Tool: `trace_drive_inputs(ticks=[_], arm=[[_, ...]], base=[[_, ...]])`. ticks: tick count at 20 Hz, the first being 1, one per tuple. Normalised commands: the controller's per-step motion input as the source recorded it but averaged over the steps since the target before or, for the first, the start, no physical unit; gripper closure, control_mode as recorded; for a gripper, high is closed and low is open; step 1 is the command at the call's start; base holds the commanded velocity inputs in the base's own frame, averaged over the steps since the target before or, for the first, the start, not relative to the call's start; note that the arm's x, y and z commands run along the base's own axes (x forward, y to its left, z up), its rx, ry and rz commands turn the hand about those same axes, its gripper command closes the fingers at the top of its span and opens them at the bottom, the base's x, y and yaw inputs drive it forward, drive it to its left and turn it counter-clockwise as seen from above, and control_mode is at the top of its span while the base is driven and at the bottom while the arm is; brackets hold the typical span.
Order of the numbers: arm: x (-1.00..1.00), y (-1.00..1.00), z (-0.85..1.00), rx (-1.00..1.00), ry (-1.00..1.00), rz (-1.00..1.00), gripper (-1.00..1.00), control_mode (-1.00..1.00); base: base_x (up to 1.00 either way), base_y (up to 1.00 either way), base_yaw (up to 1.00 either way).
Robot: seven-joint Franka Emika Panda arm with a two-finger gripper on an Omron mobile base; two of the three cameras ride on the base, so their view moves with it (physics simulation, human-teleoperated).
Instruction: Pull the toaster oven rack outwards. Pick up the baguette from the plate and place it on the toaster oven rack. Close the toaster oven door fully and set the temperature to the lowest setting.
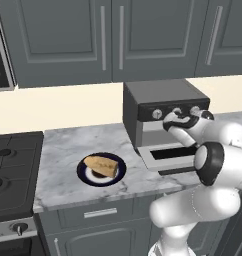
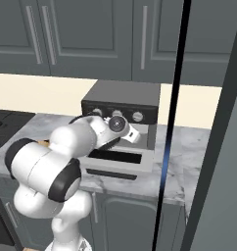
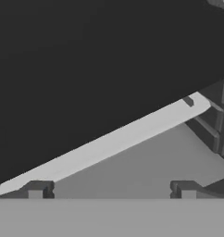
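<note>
The toaster oven (image 1: 163,97) (image 2: 123,98) stands on the marble counter with its toaster oven door (image 1: 154,161) (image 2: 115,164) folded down flat. My gripper (image 1: 169,125) (image 2: 136,135) (image 3: 111,190) is up at the oven's control knobs, above its mouth. It is open wide, with nothing between its fingertips (image 3: 37,190). Ahead of them a light grey strip, seemingly the front edge of the toaster oven rack (image 3: 109,143), runs slantwise under the oven's dark control panel. The baguette (image 1: 101,165) lies on the plate (image 1: 84,176), left of the oven.
A black stove (image 1: 13,165) borders the counter (image 1: 68,142) on the left. Grey wall cabinets (image 1: 108,35) hang above. A tall dark panel (image 2: 218,147) rises at the right. Three silver knobs (image 1: 177,111) sit above the oven's opening, close to my hand.
</note>
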Motion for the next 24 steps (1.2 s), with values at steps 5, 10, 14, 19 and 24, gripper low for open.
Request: trace_drive_inputs(ticks=[5, 10, 14, 19, 24], arm=[[0.18, 0.00, -0.22, 0.03, 0.00, 0.00, -1.00, -1.00], [0.02, 0.00, -0.40, 0.02, 0.00, 0.00, -1.00, -1.00], [0.00, 0.00, -0.37, 0.00, 0.00, 0.00, -1.00, -1.00], [-0.06, 0.00, -0.29, 0.00, 0.00, 0.00, -1.00, -1.00], [-0.34, -0.03, -0.25, 0.00, -0.01, 0.00, -1.00, -1.00]], base=[[0.00, 0.00, 0.00], [0.00, 0.00, 0.00], [0.00, 0.00, 0.00], [0.00, 0.00, 0.00], [0.00, 0.00, 0.00]])
